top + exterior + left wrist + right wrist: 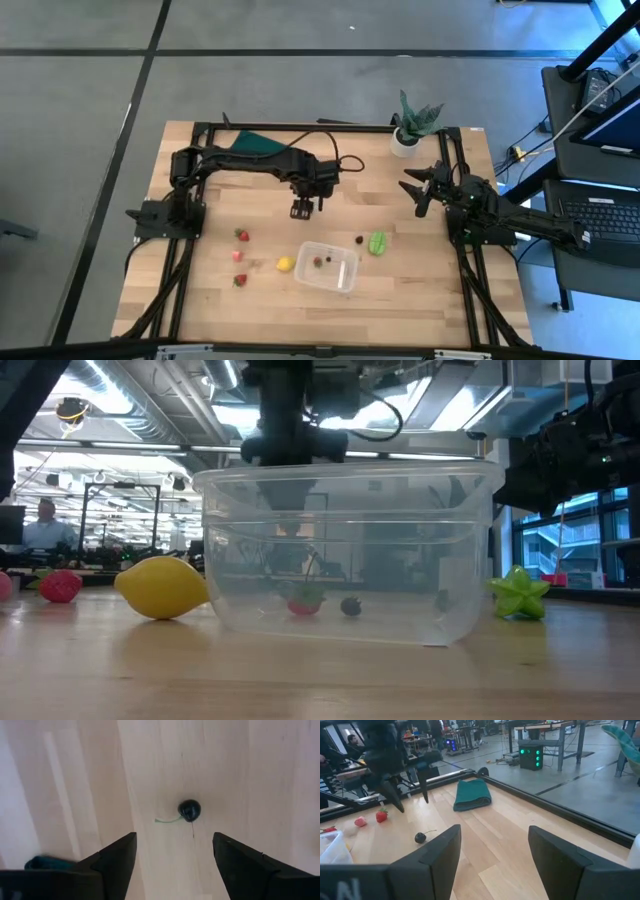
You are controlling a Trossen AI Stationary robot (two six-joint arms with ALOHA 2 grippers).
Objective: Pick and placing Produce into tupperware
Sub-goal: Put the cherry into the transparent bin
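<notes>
The clear tupperware point(328, 266) point(345, 550) stands on the table's near middle, with a small red piece point(303, 603) and a dark berry point(350, 606) on its floor. Three strawberries point(240, 256) lie to its left, and the lemon point(285, 264) point(162, 587) sits beside its left wall. The light green piece point(377, 242) point(518, 592) and a dark berry point(359, 239) lie on its right. My left gripper point(303, 210) point(175, 837) hangs open, pointing down, over another dark berry point(189, 810) point(420, 837) with a green stem that lies on the wood. My right gripper point(418, 190) point(494, 832) waits open at the right side.
A dark green folded cloth point(258, 143) point(472, 795) lies at the far edge and a spiky plant in a white pot point(412, 125) stands at the far right. A black frame rail point(330, 127) edges the table. People sit in the room beyond point(40, 525).
</notes>
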